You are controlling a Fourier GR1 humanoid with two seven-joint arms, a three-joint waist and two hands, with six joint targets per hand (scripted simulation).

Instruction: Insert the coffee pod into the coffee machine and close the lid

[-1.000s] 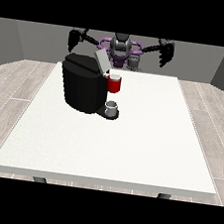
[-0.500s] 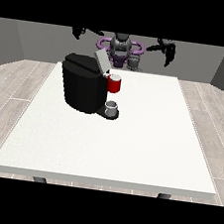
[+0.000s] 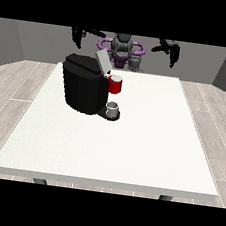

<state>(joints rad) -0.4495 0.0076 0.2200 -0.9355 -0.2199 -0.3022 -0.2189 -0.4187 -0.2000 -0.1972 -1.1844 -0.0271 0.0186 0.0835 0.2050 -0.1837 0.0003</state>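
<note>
The black coffee machine stands on the left half of the white table. Its grey lid is tilted up and open. Its red front part hangs over a small grey cup on the base. The coffee pod sits in the machine's red front part, under the open lid. The hand at the view's left and the hand at the view's right are both raised beyond the far edge. Their fingers hang down and hold nothing. Both are well away from the pod and the machine.
The robot's torso is behind the far edge, in the middle. The table's near half and right side are bare white surface. Wooden floor surrounds the table.
Both raised hands have shifted only slightly above the far edge. The machine, lid, cup and pod have not moved.
</note>
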